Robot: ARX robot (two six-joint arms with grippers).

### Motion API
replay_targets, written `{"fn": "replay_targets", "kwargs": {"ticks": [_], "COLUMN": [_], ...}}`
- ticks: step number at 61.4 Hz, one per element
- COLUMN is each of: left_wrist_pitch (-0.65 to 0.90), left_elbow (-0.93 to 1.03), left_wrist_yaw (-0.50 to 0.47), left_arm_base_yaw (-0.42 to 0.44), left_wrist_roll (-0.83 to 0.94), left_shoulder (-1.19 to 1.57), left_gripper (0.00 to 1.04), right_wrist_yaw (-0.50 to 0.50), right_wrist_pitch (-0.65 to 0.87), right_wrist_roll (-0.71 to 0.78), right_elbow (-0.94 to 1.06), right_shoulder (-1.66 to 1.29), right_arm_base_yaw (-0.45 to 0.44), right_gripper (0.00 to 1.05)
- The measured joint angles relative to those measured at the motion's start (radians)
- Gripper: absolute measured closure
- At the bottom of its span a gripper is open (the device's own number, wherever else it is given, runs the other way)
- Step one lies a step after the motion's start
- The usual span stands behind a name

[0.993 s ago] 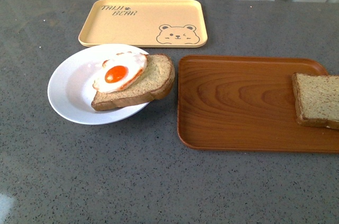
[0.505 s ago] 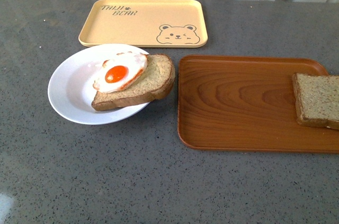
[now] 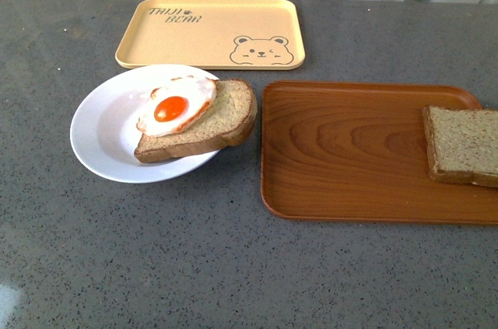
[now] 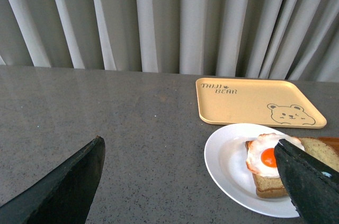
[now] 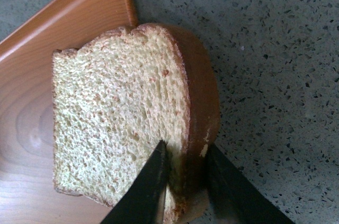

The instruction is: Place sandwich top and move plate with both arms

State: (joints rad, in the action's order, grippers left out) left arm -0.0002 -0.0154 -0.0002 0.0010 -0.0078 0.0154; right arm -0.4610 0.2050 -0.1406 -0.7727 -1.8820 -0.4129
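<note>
Grey speckled table (image 3: pixel 156 267) all round, with pale curtains (image 4: pixel 159 17) hanging along its far side.

Right gripper (image 5: pixel 185 150) first. Its two black fingers (image 5: pixel 140 197) are closed on the sandwich top (image 5: pixel 116 113). One lies on the speckled face and the other sits outside the dark crust, so the rounded crust edge is pinched between them. The rest of the slice stretches out ahead of the fingertips, over the corner of the wooden tray (image 5: pixel 69 17). The crust side hangs out past the tray's edge, with table just beside the outer finger. In the front view the slice sits at the tray's right end and runs off the edge of the picture. Whether it lies flat or is lifted a touch, I can't tell.

Over to the left gripper (image 4: pixel 189 144). Its jaws are spread wide, with table top and part of the plate in view between them. Just past one fingertip is the plate (image 4: pixel 228 155), white and round, and that finger covers part of its near rim. On the plate lies the egg slice (image 3: pixel 226 115), bread with a fried egg (image 4: pixel 267 155) on top, one end overhanging the rim towards the wooden tray. Plate and wooden tray are near each other but not touching.

Further out from the open hand, beyond the plate, the yellow bear tray (image 4: pixel 254 102) lies flat, close to the curtains.
</note>
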Motion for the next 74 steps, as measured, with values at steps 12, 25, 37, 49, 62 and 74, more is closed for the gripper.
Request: {"fn": "replay_targets", "kwargs": {"ticks": [12, 25, 37, 49, 62, 74], "left_wrist_pitch": [0.000, 0.000, 0.000, 0.000, 0.000, 0.000], "left_elbow": [0.000, 0.000, 0.000, 0.000, 0.000, 0.000], "left_wrist_yaw": [0.000, 0.000, 0.000, 0.000, 0.000, 0.000], "left_arm_base_yaw": [0.000, 0.000, 0.000, 0.000, 0.000, 0.000], "left_wrist_roll": [0.000, 0.000, 0.000, 0.000, 0.000, 0.000], "left_shoulder": [0.000, 0.000, 0.000, 0.000, 0.000, 0.000], "left_gripper": [0.09, 0.09, 0.09, 0.09, 0.09, 0.09], "right_wrist_yaw": [-0.047, -0.082, -0.026, 0.093, 0.190, 0.256], "right_wrist_pitch": [-0.026, -0.029, 0.085, 0.190, 0.251, 0.286], "right_wrist_roll": [-0.040, -0.162, -0.333, -0.446, -0.559, -0.650], "right_elbow": [0.000, 0.001, -0.026, -0.109, -0.156, -0.155], "right_shoulder": [0.098, 0.262, 0.319, 0.225, 0.084, 0.047], "right_arm_base_yaw": [0.000, 0.085, 0.343, 0.583, 0.804, 0.886], "right_gripper": [1.03, 1.03, 1.03, 1.03, 1.03, 1.03]}}
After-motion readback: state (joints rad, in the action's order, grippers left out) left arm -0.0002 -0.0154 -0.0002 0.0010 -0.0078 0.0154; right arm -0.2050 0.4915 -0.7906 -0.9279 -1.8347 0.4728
